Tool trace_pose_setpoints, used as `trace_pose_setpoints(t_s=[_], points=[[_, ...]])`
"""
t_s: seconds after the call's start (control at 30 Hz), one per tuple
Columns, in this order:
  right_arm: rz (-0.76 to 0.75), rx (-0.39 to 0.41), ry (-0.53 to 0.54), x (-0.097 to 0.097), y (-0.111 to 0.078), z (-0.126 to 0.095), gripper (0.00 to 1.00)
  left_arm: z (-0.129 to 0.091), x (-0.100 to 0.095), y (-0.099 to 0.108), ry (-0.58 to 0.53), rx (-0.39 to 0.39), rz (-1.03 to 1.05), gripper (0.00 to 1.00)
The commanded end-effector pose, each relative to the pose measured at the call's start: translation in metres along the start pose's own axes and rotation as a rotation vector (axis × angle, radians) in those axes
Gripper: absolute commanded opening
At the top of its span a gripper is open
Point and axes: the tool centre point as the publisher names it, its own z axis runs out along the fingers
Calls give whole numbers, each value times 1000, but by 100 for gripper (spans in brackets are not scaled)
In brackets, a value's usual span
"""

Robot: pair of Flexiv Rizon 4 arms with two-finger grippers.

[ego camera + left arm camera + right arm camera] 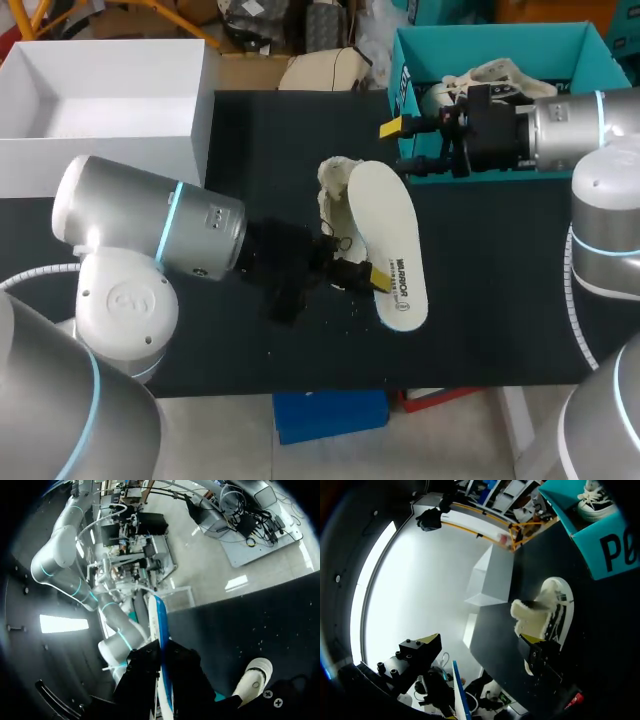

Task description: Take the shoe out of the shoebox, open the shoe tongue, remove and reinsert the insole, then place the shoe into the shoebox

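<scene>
Cream fleece-lined shoe, white insole, blue underside

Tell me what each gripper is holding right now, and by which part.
The left gripper is shut on the insole, pinching its long side edge near the printed end. The right gripper is open and holds nothing.

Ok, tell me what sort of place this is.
Likely a robotics lab bench: a left arm and right arm at a black table, with a shoe, its insole and a teal shoebox.
</scene>
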Motion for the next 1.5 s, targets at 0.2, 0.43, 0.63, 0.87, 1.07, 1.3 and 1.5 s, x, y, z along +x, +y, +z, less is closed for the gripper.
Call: trace_pose_setpoints(t_s=[0.2, 0.43, 0.63, 0.87, 1.07, 1.3, 1.5], points=[[0, -3, 0, -1, -1, 2, 100, -11, 37, 25, -68, -3, 37, 0], [0, -3, 0, -1, -1, 2, 100, -23, 46, 49, -76, -19, 43, 0], [0, -3, 0, -1, -1, 2, 100, -30, 44, 61, -84, -16, 66, 0], [0, -3, 0, -1, -1, 2, 100, -43, 46, 74, -88, -43, 58, 0], [0, -3, 0, -1, -1, 2, 100, -51, 53, 84, -98, -65, 43, 0], [0, -3, 0, -1, -1, 2, 100, -52, 53, 85, -101, -70, 40, 0], [0, -3, 0, -1, -1, 2, 100, -52, 53, 85, -101, -70, 40, 0]])
